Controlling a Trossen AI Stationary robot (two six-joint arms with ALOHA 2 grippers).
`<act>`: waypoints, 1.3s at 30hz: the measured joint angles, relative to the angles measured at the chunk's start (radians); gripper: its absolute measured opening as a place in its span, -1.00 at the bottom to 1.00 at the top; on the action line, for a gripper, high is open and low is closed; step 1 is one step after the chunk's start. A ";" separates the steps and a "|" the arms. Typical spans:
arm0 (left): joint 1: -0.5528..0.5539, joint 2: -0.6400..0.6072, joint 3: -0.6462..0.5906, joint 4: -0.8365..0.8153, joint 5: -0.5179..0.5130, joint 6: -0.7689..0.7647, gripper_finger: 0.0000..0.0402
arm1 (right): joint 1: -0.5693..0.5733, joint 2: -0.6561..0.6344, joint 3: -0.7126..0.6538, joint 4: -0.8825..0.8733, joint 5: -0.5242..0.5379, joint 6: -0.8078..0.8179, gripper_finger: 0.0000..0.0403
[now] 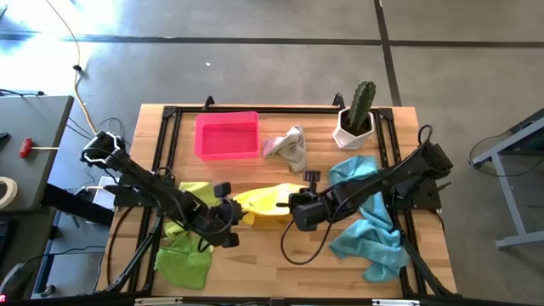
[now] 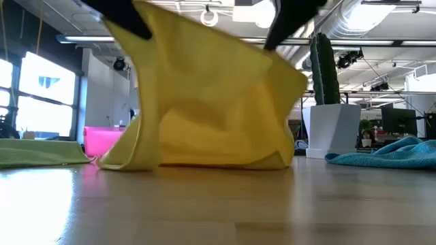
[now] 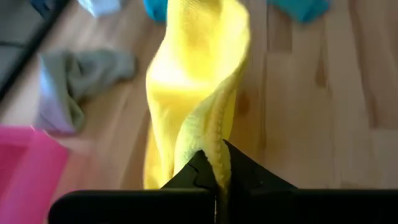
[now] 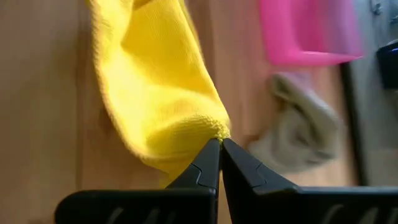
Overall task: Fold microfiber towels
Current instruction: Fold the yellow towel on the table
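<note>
Yellow microfiber towel [image 1: 265,202]: hanging mid-table between left gripper [image 1: 228,223] and right gripper [image 1: 299,210], each pinching a corner, lower edge touching wood. Likely best keeping both corners level while laying it flat.

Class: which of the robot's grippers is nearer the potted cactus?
Right. The right gripper lies below-left of the potted cactus; the left gripper is farther left.

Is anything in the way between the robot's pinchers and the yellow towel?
No. Both already hold the yellow towel: the left gripper is shut on one end, the right gripper on the other. The towel hangs lifted between them, its bottom edge resting on bare table.
</note>
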 joint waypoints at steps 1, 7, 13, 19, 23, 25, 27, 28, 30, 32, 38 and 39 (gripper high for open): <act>0.000 0.010 0.000 -0.002 0.011 -0.011 -1.00 | -0.001 0.000 -0.046 0.064 -0.018 0.009 -1.00; 0.002 0.078 0.000 -0.047 0.056 -0.075 -1.00 | 0.007 0.000 -0.283 0.423 -0.086 0.015 -1.00; 0.011 0.102 0.000 -0.055 0.061 -0.108 -1.00 | 0.012 -0.001 -0.421 0.605 -0.092 0.056 -0.98; 0.049 0.103 0.000 -0.057 0.062 -0.108 -1.00 | 0.012 -0.001 -0.477 0.650 -0.115 0.084 -0.74; 0.077 0.103 0.000 -0.060 0.062 -0.092 -1.00 | 0.026 -0.002 -0.481 0.648 -0.128 0.121 -0.43; 0.091 0.103 0.000 -0.061 0.066 -0.073 -1.00 | 0.038 -0.002 -0.481 0.648 -0.152 0.148 -0.30; 0.107 0.103 0.000 -0.064 0.083 -0.054 -1.00 | 0.053 -0.002 -0.481 0.639 -0.165 0.200 -0.19; 0.116 0.103 0.000 -0.063 0.092 -0.047 -1.00 | 0.061 -0.002 -0.481 0.634 -0.162 0.230 -0.15; 0.132 0.103 0.000 -0.064 0.109 -0.034 -1.00 | 0.085 -0.002 -0.481 0.621 -0.121 0.286 -0.09; 0.146 0.103 0.000 -0.063 0.119 -0.020 -1.00 | 0.114 -0.002 -0.482 0.601 -0.051 0.329 -0.08; 0.159 0.103 0.000 -0.063 0.122 0.005 -1.00 | 0.194 0.036 -0.482 0.622 0.119 0.442 -0.07; 0.159 0.103 0.000 -0.063 0.122 0.008 -1.00 | 0.204 0.055 -0.482 0.642 0.138 0.458 -0.07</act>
